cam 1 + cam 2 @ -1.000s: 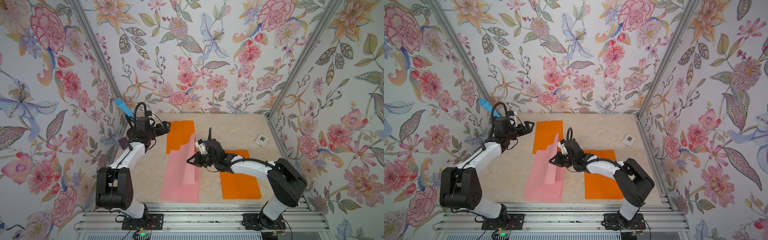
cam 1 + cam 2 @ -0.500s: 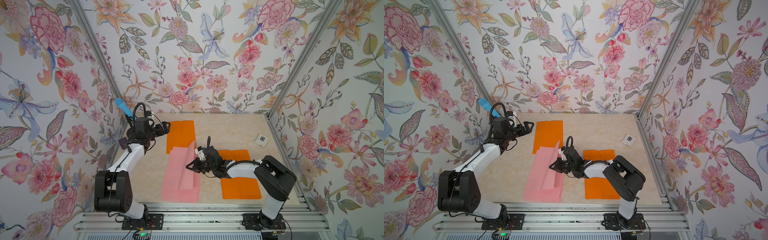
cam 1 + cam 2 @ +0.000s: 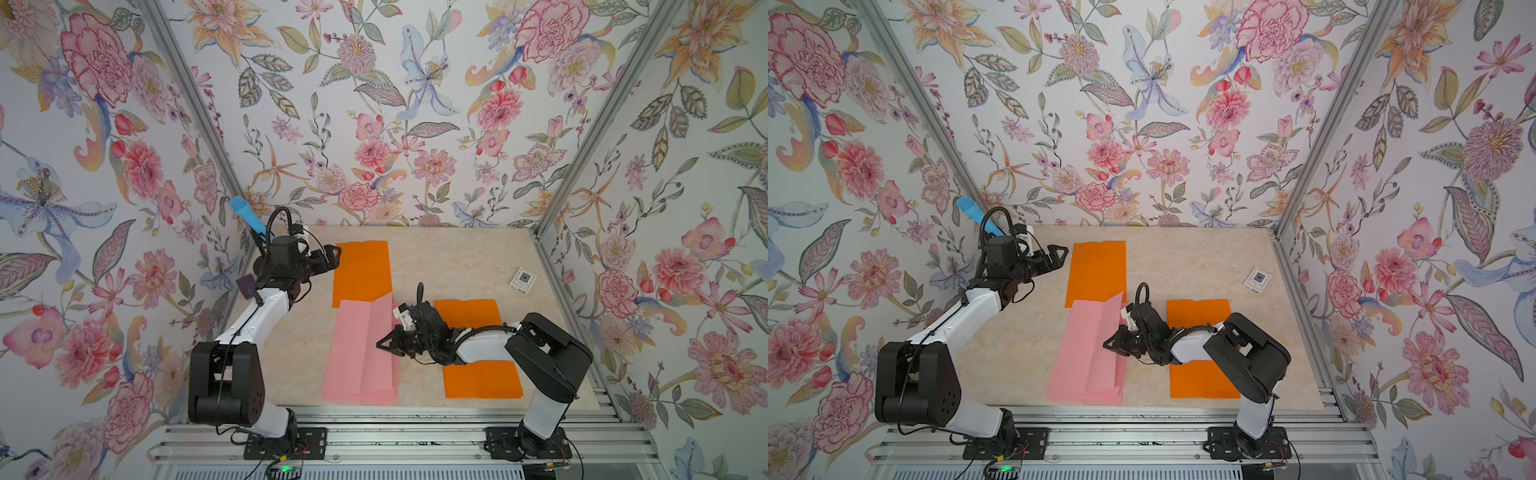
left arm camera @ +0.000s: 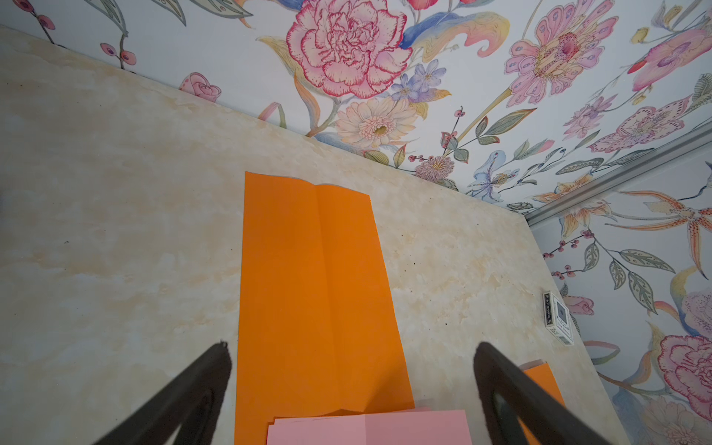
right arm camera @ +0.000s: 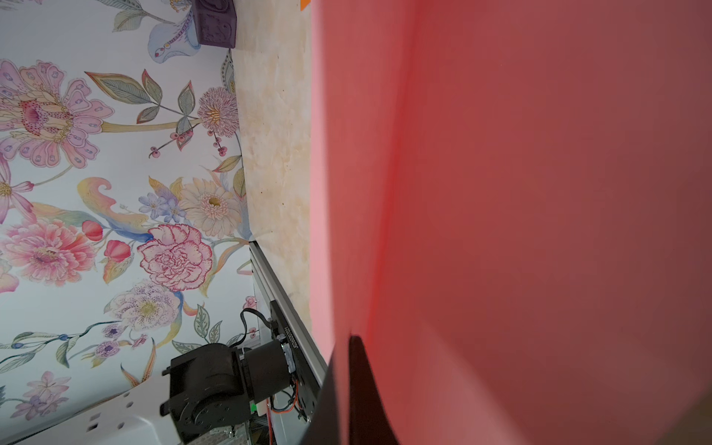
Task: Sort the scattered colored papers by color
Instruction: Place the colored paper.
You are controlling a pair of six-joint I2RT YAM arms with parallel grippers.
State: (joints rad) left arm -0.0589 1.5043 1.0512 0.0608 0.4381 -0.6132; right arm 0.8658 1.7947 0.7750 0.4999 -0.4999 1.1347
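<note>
The top pink sheet (image 3: 374, 332) is clamped at its right edge by the closed right pincer (image 3: 380, 345). Its long axis is aligned near-to-far over the pink pile (image 3: 345, 386). The far orange sheet (image 3: 361, 270) lies just beside the wide-open, empty left pincer (image 3: 334, 253).

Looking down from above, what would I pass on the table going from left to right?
In a top view: purple block → pink papers → orange sheet under the right arm → white card.
</note>
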